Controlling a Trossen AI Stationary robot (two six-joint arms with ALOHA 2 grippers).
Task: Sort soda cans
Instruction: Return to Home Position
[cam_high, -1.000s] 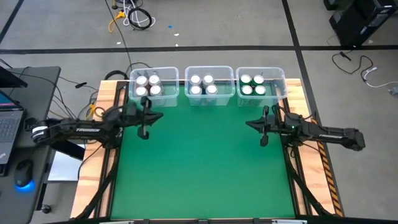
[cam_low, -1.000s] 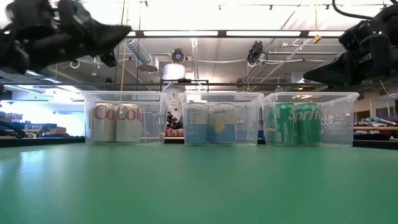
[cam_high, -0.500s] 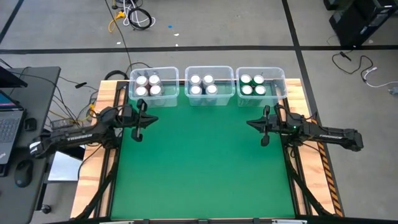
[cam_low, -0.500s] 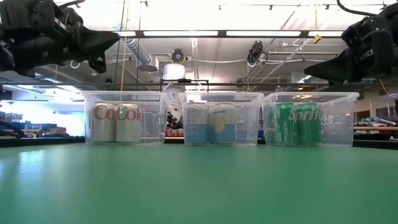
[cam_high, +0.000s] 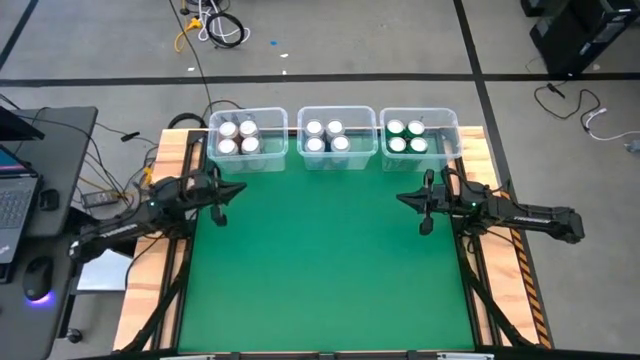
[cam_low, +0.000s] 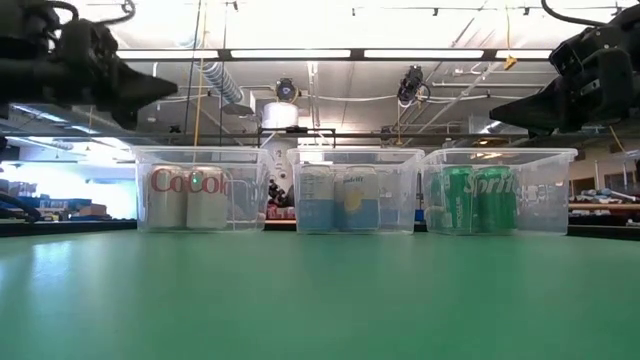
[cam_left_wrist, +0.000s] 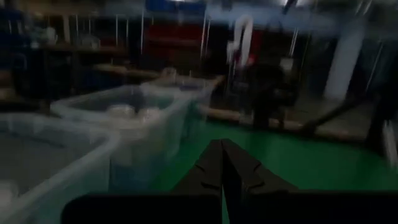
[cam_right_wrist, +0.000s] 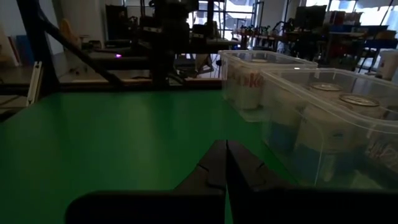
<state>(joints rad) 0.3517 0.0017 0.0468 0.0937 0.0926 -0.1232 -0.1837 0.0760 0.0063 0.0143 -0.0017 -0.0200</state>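
Observation:
The soda cans stand upright in three clear bins along the table's far edge. Silver-white cans (cam_high: 238, 137) fill the left bin (cam_low: 200, 188), pale blue-and-white cans (cam_high: 327, 136) the middle bin (cam_low: 352, 190), and green cans (cam_high: 407, 135) the right bin (cam_low: 497, 190). My left gripper (cam_high: 238, 190) hovers shut and level over the table's left edge, in front of the left bin; its closed fingers (cam_left_wrist: 222, 163) hold nothing. My right gripper (cam_high: 403, 198) hovers shut and level at the table's right edge, with nothing between its fingers (cam_right_wrist: 226, 158).
The green table top (cam_high: 325, 265) lies bare between the two arms and the near edge. A desk with a laptop and a mouse (cam_high: 38, 293) stands left of the table. Cables lie on the floor beyond the bins.
My left gripper has drawn back toward the table's left edge, staying shut, and its arm has folded back beside the table. My right gripper has kept still. The cans and bins have not moved.

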